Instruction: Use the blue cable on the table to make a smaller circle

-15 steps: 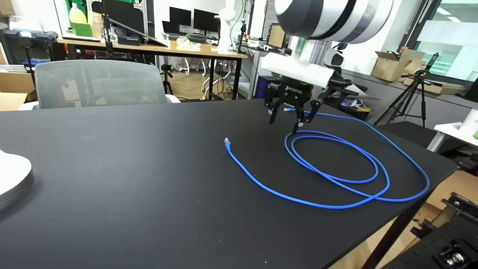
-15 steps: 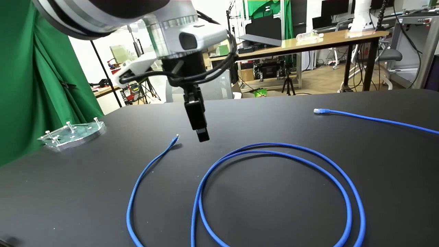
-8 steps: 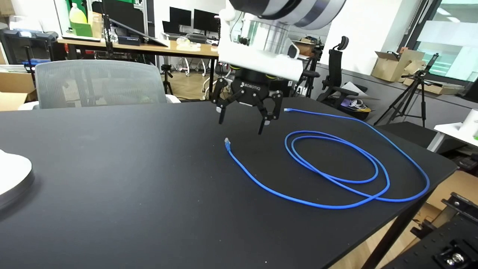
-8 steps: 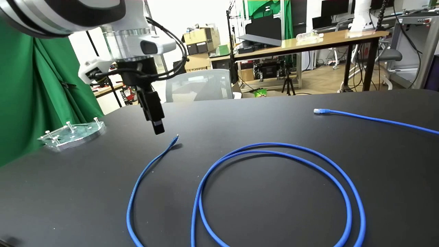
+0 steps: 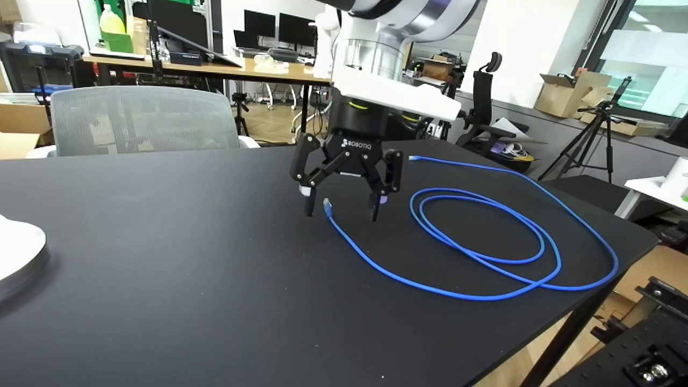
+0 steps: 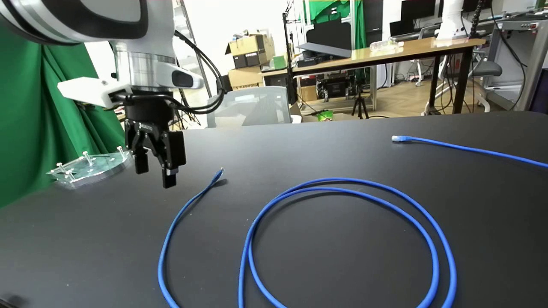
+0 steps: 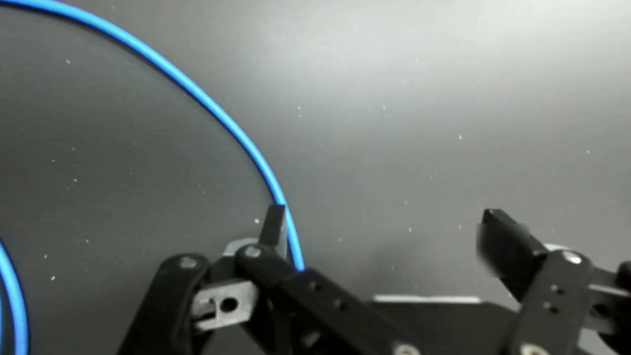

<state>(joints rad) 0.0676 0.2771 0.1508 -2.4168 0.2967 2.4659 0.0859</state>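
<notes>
Two rounded loops of smooth blue cable [image 5: 484, 298] lie on the matte, pale-flecked black table [image 5: 215, 269]. From them one tail curves lengthwise toward the table's far edge, its clear plug [image 5: 327, 206] pointing there. Above the table, near that plug, the black gripper [image 5: 341, 217] has its fingers well apart, gripping nothing. The cable's other plug [image 5: 415, 158] points along the table's far edge. Beyond the table stands a grey mesh chair [image 5: 145, 121].

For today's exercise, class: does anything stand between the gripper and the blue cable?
No, nothing visible does. The gripper hangs with its jaws open above the black table, and in no view does another object show between it and the blue cable.
</notes>
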